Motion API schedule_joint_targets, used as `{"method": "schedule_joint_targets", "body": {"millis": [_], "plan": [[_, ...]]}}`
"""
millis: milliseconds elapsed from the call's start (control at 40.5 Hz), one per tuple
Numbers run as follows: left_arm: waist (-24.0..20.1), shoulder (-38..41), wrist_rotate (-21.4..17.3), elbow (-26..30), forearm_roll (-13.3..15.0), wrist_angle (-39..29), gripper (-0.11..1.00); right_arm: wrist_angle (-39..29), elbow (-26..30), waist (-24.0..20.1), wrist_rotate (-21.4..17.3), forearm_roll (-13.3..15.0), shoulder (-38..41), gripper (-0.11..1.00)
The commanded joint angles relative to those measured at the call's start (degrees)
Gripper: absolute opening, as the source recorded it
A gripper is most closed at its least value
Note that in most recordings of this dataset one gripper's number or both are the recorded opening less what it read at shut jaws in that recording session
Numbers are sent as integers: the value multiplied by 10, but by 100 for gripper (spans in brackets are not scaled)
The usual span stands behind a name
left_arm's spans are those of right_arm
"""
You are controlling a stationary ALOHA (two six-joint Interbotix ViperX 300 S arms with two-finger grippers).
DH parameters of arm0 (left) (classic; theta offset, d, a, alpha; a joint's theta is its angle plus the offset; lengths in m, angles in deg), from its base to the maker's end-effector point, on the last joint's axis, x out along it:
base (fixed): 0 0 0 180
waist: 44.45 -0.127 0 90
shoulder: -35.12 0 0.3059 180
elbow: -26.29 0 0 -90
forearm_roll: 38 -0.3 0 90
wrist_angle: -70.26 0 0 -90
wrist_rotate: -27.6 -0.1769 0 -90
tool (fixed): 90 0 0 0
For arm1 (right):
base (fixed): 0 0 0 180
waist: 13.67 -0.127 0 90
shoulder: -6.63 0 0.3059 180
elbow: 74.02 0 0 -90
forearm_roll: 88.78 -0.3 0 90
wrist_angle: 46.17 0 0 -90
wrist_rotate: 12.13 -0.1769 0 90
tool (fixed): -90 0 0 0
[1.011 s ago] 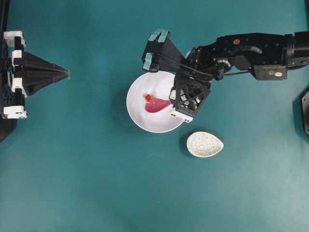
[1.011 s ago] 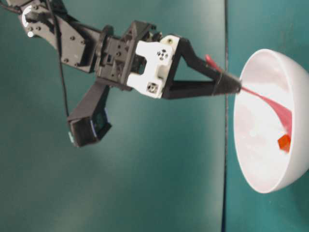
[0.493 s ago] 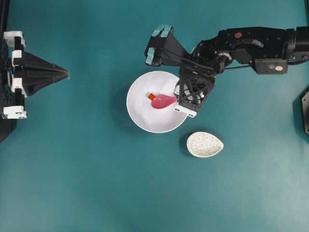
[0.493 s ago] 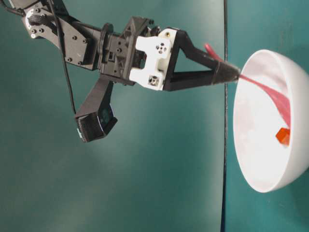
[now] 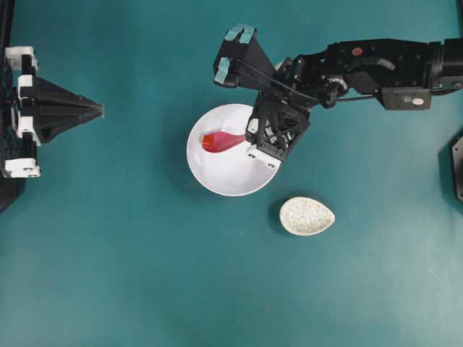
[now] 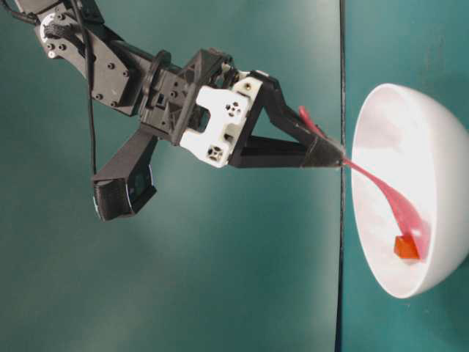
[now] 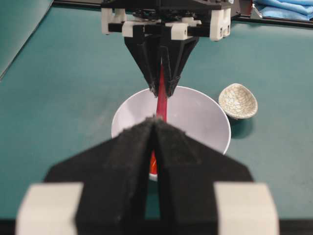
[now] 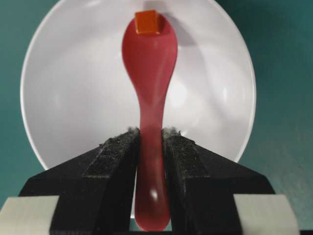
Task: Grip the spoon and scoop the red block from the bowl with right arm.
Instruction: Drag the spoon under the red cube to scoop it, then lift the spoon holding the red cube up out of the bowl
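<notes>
Overhead exterior: the right gripper point(image 5: 249, 142) reaches over the bowl point(image 5: 224, 181), clamped on the handle of the spoon point(image 5: 226, 140). The red block point(image 5: 207, 140) sits at the spoon's tip, near the bowl's left wall; whether it is on or against the tip cannot be told here. The left gripper point(image 5: 100, 110) is parked well apart, jaws together, holding nothing. A speckled dish point(image 5: 307, 215) lies near the bowl.

Table-level exterior: the spoon point(image 6: 388, 196) slants down into the bowl point(image 6: 381, 242), judged a scooping angle; the red block point(image 6: 405, 248) is low inside, at the spoon's end.

Left wrist: only confirms the spoon point(image 7: 161, 98) pinched edge-on between the opposite jaws.

Right wrist: clearest view. The fingers point(image 8: 113, 161) grip the spoon point(image 8: 149, 73) by its handle, and the red block point(image 8: 146, 22) rests at the very tip, barely aboard; it could slide off when lifted
</notes>
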Motion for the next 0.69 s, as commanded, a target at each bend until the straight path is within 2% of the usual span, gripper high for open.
{"method": "schedule_joint_targets", "body": {"millis": [0,173,345,567,666], "plan": [[-2,2,0,11,0,4,0,12,8,2,-5,0,-19,24],[-2,2,5,11,0,4,0,15,3,-4,-5,0,-22,24],[-2,2,5,11,0,4,0,41,-26,-11,-6,0,-40,24],[-2,3,6,10,1,3,0,124,-91,-30,-11,-1,-82,24],[-2,3,6,10,1,4,0,182,-138,-40,-11,-1,-112,24]]}}
